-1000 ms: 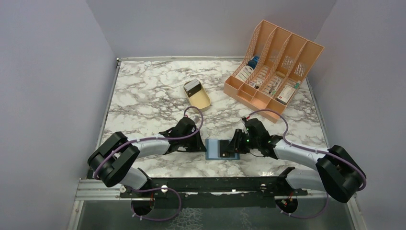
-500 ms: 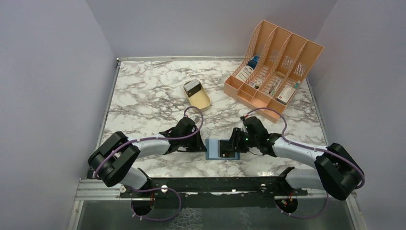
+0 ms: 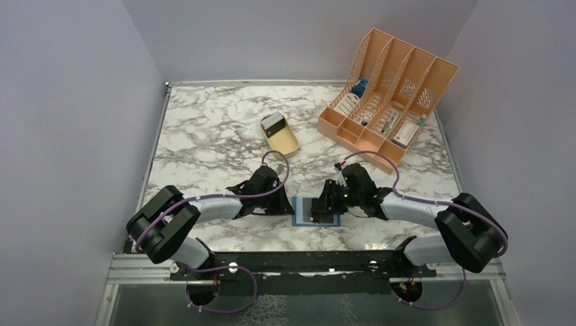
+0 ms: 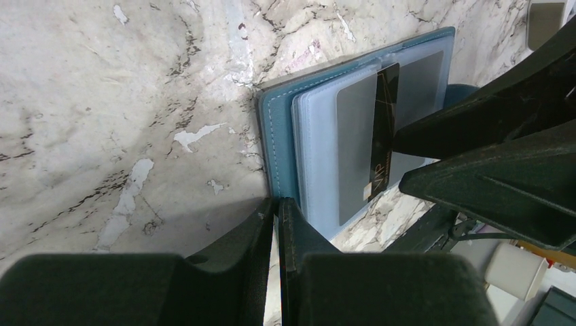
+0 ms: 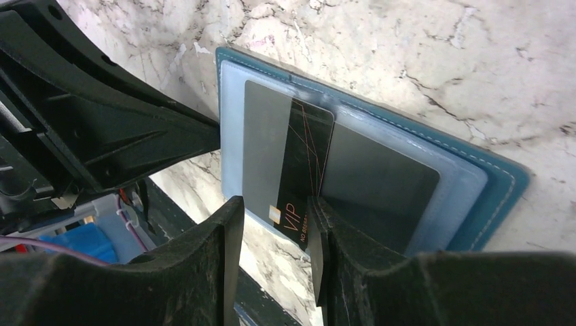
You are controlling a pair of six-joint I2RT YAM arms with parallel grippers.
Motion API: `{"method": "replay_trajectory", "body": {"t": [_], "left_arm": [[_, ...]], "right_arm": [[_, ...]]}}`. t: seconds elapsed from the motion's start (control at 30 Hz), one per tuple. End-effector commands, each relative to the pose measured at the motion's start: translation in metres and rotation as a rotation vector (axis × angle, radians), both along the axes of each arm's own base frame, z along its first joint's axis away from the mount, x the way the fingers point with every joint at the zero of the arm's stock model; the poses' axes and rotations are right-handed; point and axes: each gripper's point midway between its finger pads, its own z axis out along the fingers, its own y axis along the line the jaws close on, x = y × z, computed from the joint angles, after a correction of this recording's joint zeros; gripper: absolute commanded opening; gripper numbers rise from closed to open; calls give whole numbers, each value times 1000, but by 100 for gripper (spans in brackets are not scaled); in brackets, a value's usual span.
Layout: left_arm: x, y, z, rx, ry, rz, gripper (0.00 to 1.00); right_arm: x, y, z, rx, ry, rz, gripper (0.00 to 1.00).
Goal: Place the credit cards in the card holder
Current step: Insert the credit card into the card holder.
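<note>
The card holder [image 3: 303, 212] lies open near the table's front edge, pale blue pockets up, teal back beneath [image 4: 277, 129] [image 5: 501, 183]. A black credit card marked VIP [image 5: 299, 170] [image 4: 384, 122] sits partly slid into a clear pocket, its printed end sticking out. My right gripper [image 5: 275, 210] [image 3: 321, 209] is open over the holder, its right finger against the card's side. My left gripper [image 4: 277, 202] [image 3: 286, 204] is shut, its tips at the holder's teal left edge. A pale-faced card [image 3: 273, 123] lies in the tan tray [image 3: 286, 142].
An orange slotted file rack [image 3: 388, 95] with small items stands at the back right. The tan tray sits mid-table beyond the arms. The table's front edge and metal rail [image 3: 292, 261] lie just in front of the holder.
My right gripper has shifted left over the holder, and the black card has gone with it. The left gripper and holder have stayed in place.
</note>
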Motion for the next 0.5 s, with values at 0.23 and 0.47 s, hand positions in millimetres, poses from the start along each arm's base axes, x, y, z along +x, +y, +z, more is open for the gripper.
{"method": "replay_trajectory", "body": {"t": [0.23,0.47], "left_arm": [[-12,6,-16,40,39,-14,13],[-10,7,-12,54,24,-10,12]], "right_arm": [[-4,25,4,76,3,77,40],[-2,26,3,70,-12,83,31]]}}
